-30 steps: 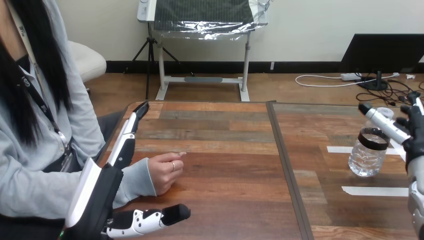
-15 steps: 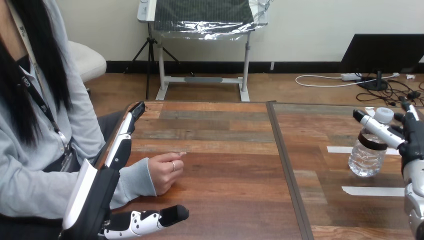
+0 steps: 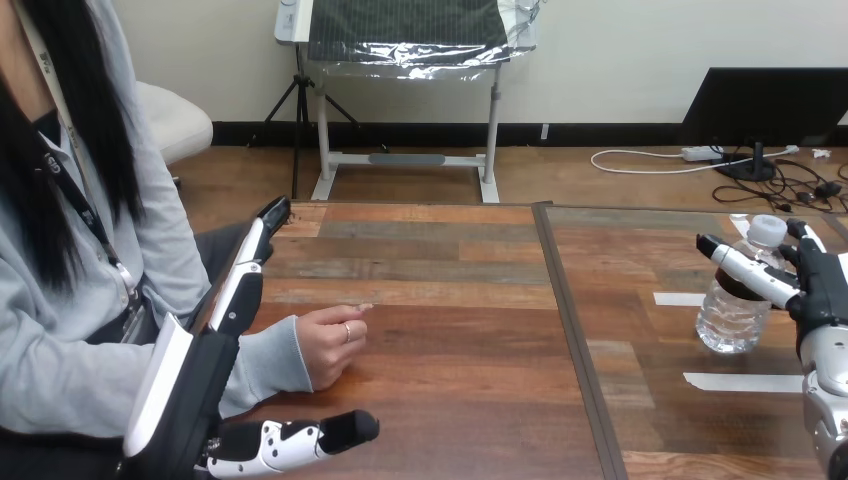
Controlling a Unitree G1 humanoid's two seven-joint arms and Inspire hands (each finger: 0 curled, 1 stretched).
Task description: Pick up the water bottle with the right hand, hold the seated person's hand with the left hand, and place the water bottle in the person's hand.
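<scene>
Above the wooden table (image 3: 450, 350), the left hand (image 3: 195, 390) is spread open, with straight fingers along the far side of the person's sleeve and the thumb on the near side, curled round nothing. The person's hand (image 3: 328, 345) rests loosely curled on the wood. Well apart, the right hand (image 3: 825, 290) is open, one straight digit across the upright water bottle (image 3: 728, 318), which stands between white tape strips (image 3: 740, 381).
</scene>
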